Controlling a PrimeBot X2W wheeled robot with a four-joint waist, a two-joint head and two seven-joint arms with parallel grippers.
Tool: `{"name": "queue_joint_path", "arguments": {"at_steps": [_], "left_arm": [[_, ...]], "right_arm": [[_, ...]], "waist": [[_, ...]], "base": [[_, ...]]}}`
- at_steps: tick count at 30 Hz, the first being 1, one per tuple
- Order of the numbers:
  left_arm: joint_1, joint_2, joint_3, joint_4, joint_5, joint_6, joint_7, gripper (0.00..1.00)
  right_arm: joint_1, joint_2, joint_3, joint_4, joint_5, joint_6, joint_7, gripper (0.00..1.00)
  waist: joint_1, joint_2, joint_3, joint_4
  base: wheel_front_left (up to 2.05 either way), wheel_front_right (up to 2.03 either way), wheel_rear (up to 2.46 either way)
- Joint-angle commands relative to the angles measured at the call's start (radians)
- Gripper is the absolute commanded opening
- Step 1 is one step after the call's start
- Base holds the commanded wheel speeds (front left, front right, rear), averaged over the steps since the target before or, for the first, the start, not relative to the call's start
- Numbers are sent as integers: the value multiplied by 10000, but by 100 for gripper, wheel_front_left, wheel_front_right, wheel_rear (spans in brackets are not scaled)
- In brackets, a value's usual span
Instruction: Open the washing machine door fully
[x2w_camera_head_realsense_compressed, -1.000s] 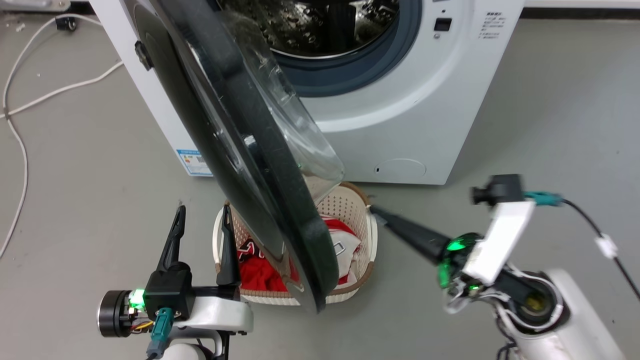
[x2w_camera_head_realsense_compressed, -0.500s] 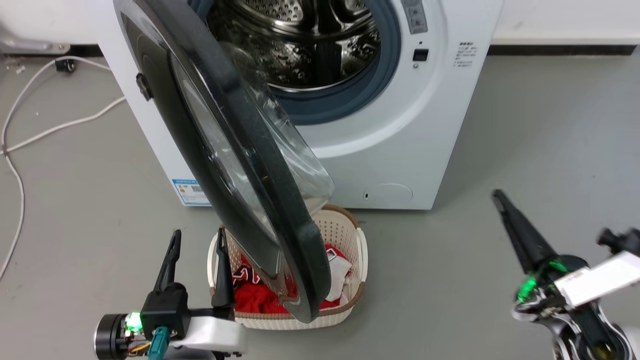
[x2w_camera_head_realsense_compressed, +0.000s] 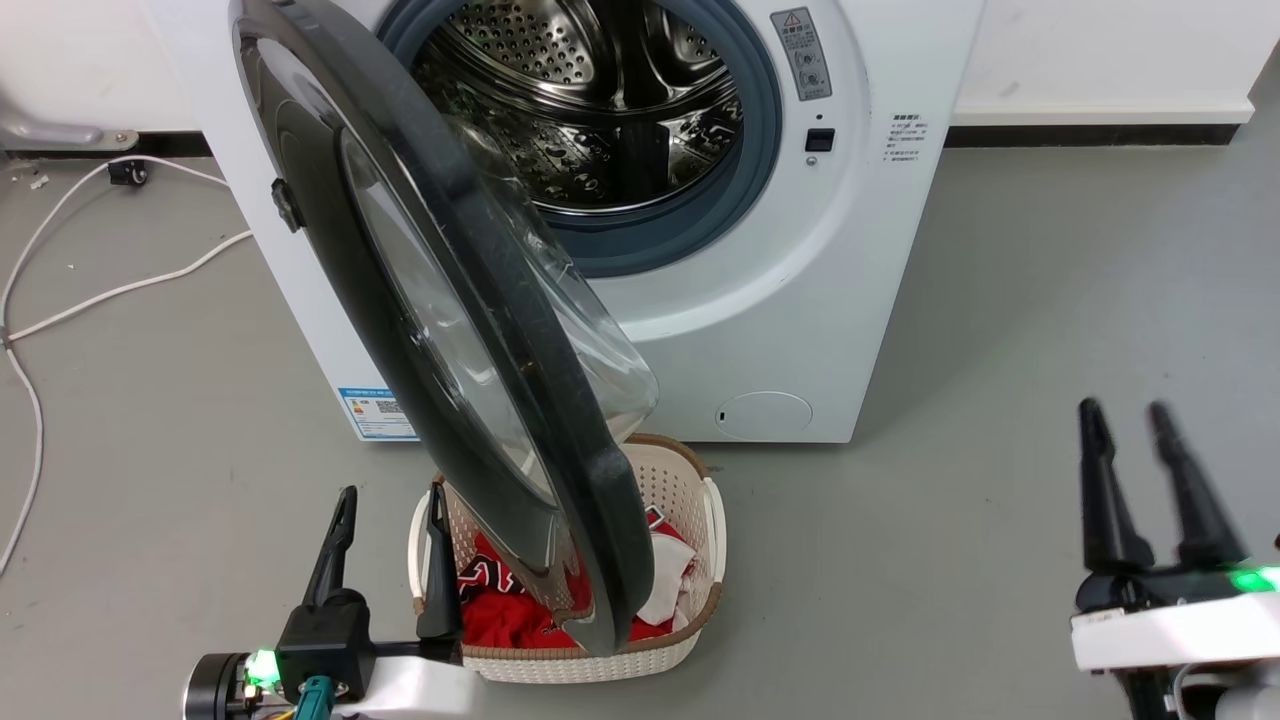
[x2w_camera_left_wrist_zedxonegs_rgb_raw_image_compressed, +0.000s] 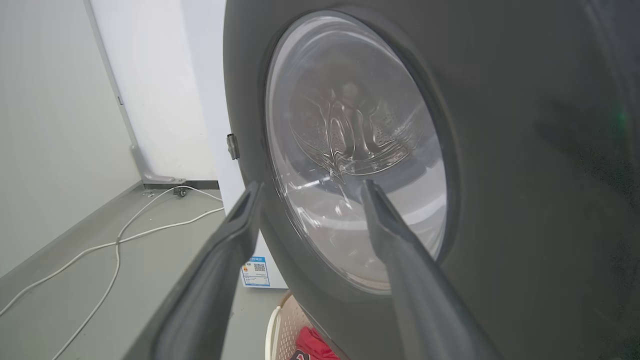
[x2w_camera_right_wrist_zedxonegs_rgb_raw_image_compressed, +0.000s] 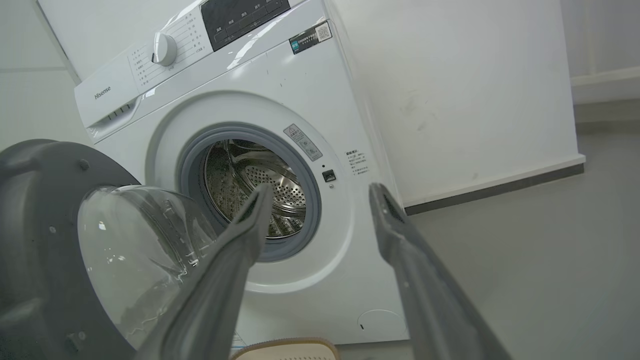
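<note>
1. Nearest us at the lower left of the head view, our left gripper (x2w_camera_head_realsense_compressed: 392, 490) has its two fingers spread, with nothing held between them. They point up at the outer face of the washing machine door (x2w_camera_head_realsense_compressed: 470, 300). In the left wrist view, that face and its round window lie just ahead of the fingertips, and we see no contact.
2. At the lower right, our right gripper (x2w_camera_head_realsense_compressed: 1122, 407) is likewise parted and empty. It hangs over the grey floor (x2w_camera_head_realsense_compressed: 1050, 300), well apart from the door.
3. A pale woven basket (x2w_camera_head_realsense_compressed: 712, 520) sits on the floor between the grippers, closer to the left one. It holds red and white clothes (x2w_camera_head_realsense_compressed: 500, 610). The left gripper's inner finger overlaps the basket's left rim in the head view, and we cannot tell whether they touch.
4. The door hangs above the basket, attached at the machine's left side. It is swung out until it stands nearly edge-on to us. Its clear domed bowl faces right, toward the opening.
5. Behind it, the front of the white washing machine (x2w_camera_head_realsense_compressed: 880, 300) is uncovered. A grey rubber ring (x2w_camera_head_realsense_compressed: 762, 130) surrounds the steel drum (x2w_camera_head_realsense_compressed: 600, 100), and a small round filter cover (x2w_camera_head_realsense_compressed: 765, 415) sits low on the front.
6. Farthest back, a white cable (x2w_camera_head_realsense_compressed: 120, 290) trails over the floor to the left of the machine.
</note>
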Motion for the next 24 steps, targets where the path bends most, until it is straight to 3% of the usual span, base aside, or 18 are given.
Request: {"name": "queue_joint_path", "arguments": {"at_steps": [1,4,9,16,24], "left_arm": [[75,-5,8,-22,71,-7,-27,100],[30,-7,-5,-23,82,-28,-27,100],[48,-5,-22,-50,83,-21,-27,100],[157,-7,-12,-67,69,-9,-27,100],[174,-7,19,-37,77,-47,-27,100]], "right_arm": [[-92,157,-229,-252,-899,-3,-24,100],[290,693,-601,-516,-2808,-3,-23,100],[783,1079,-755,-631,-4439,-3,-26,100],[1400,1292,-766,-308,-4834,-5,-28,100],[1656,1301,-643,-190,-4339,-5,-29,100]], "waist": [[1,-1,8,-5],[1,-1,10,21],[1,-1,-17,69],[1,-1,-96,79],[1,-1,-121,90]], "base": [[0,0,0],[0,0,0],[0,0,0],[0,0,0],[0,0,0]]}}
